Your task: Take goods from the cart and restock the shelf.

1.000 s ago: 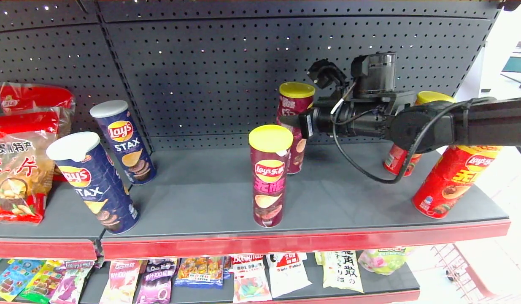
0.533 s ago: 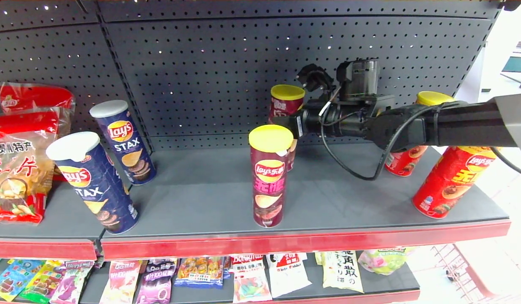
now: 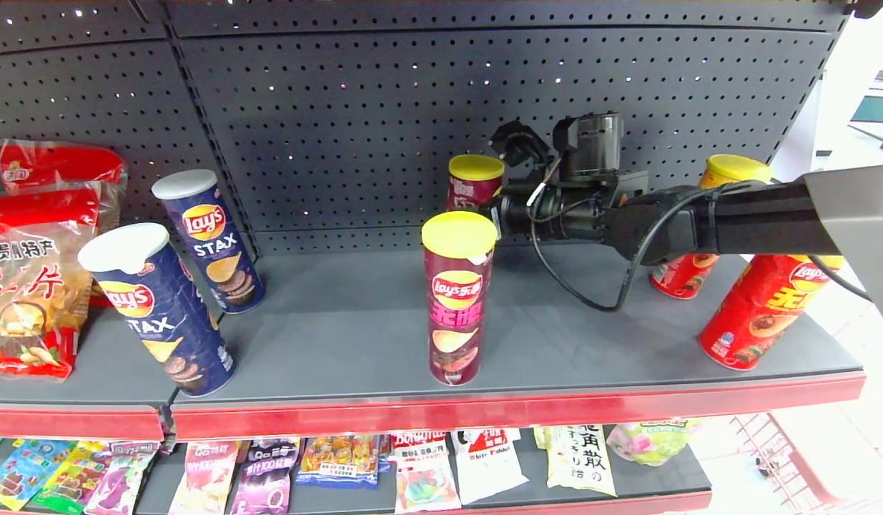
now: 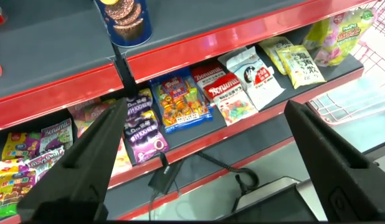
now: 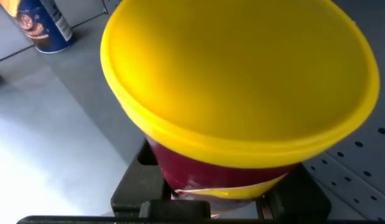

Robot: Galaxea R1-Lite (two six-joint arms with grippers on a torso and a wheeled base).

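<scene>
Head view: right gripper (image 3: 490, 210) jaws hold the maroon can (image 3: 474, 179) upright, directly behind the front can (image 3: 457, 300), its base hidden

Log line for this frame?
right end effector: shut on maroon can | can: back of shelf, behind front maroon can | left end effector: open, facing lower shelf

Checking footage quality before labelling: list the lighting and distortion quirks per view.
Head view: light pinpricks through the pegboard holes, washed-out white at the right edge, the blue can leans outward, likely lens distortion. Right wrist view: the maroon can has its yellow lid very near the lens.
</scene>
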